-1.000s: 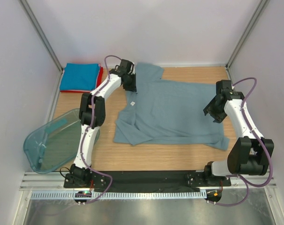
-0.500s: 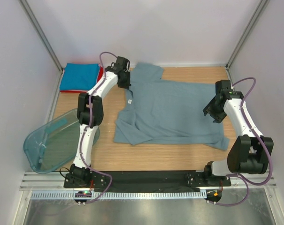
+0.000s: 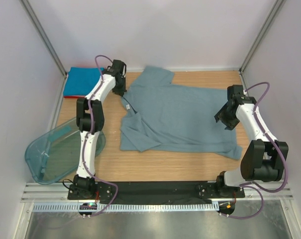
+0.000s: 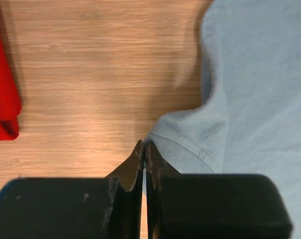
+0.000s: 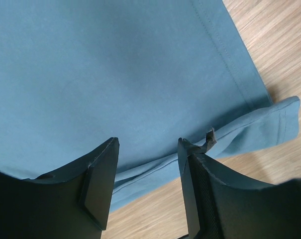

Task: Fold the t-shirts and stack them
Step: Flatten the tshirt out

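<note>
- While its jaws are pinched tight on the ribbed collar (image 4: 176,150), left gripper (image 4: 144,147) holds dusty grey-blue cloth t-shirt (image 3: 185,117)
- right gripper (image 5: 148,143): jaws partly open above the hem, holding nothing

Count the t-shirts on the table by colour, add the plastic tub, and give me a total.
grey-blue t-shirt: 1
bright blue t-shirt: 1
red t-shirt: 1
tub: 1
Total: 4

left arm (image 3: 101,90): white-and-black, was stretched far forward | left gripper (image 4: 144,149): black fingers were pressed together, pinching edge of dusty grey-blue cloth t-shirt (image 4: 250,99) | right arm (image 3: 254,124): was bent, wrist tilted down | right gripper (image 5: 148,144): jaws stood apart, held nothing
</note>
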{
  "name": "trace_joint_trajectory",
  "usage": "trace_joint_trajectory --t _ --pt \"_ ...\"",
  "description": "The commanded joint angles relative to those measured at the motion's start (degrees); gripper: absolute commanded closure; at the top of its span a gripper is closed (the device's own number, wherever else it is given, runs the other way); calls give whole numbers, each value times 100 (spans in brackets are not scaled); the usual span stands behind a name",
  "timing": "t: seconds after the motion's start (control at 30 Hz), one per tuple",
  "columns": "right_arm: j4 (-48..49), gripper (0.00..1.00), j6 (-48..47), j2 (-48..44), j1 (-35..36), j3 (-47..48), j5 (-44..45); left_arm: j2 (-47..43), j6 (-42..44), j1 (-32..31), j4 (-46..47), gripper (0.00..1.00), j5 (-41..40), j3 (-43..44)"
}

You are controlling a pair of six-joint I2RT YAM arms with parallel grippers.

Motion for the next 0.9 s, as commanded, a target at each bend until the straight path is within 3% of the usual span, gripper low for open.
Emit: trace_joint_trajectory --t 0.0,0.4,0.73,0.77,0.87 --pt "290 43 111 93 23 -83 239 -362 184 58 -200 100 -334 13" --pt "1941 44 243 1549 23 13 600 -450 132 190 -543 100 -783 -180" --pt "2083 48 208 2878 -179 839 960 -178 -105 383 -578 99 -564 215" --pt "2022 48 208 2957 -197 901 960 -169 -140 383 -604 96 -503 276" --pt "1812 48 138 3046 -214 1173 812 -291 -360 383 -815 73 -467 522"
